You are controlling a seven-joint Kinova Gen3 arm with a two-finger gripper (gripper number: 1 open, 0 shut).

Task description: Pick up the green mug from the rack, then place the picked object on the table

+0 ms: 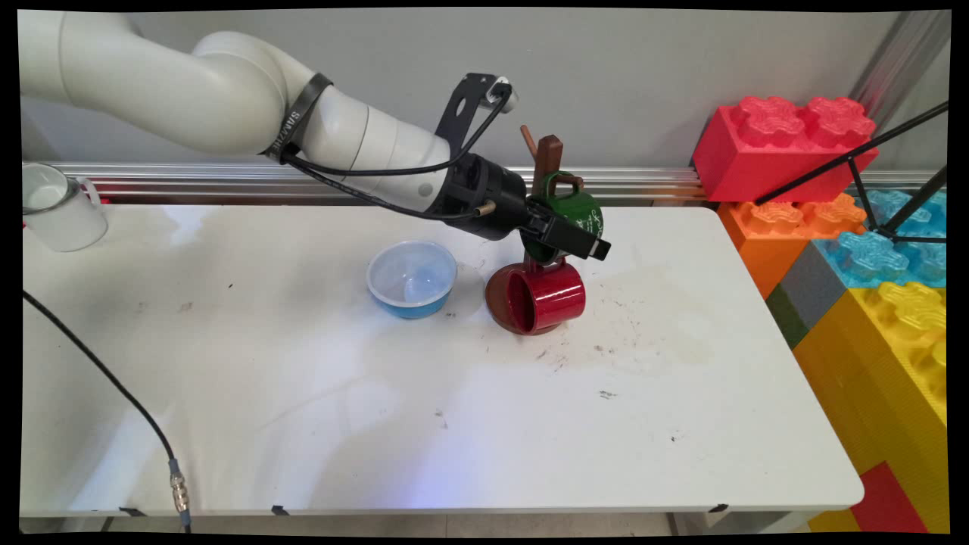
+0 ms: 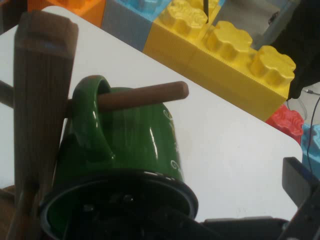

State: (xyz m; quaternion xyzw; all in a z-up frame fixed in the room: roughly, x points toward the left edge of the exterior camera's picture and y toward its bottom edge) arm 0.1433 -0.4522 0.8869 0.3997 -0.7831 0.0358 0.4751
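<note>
A brown wooden mug tree (image 1: 549, 155) stands at the middle back of the white table (image 1: 303, 393). A green mug (image 1: 579, 210) hangs by its handle on an upper peg (image 2: 145, 95); a red mug (image 1: 546, 297) hangs lower, its mouth facing left. My gripper (image 1: 587, 233) is at the green mug's mouth, reaching in from the left. In the hand view the green mug (image 2: 135, 140) fills the lower left beside the post (image 2: 37, 100). One finger (image 2: 300, 187) stands well off the mug's wall to the right; the other is hidden by the mug. The gripper is open.
A blue bowl (image 1: 412, 278) sits just left of the mug tree. A white mug (image 1: 57, 208) stands at the far left back. Big toy bricks, red (image 1: 787, 147) and yellow (image 1: 901, 341), stack along the right edge, with black tripod legs (image 1: 855, 159) before them.
</note>
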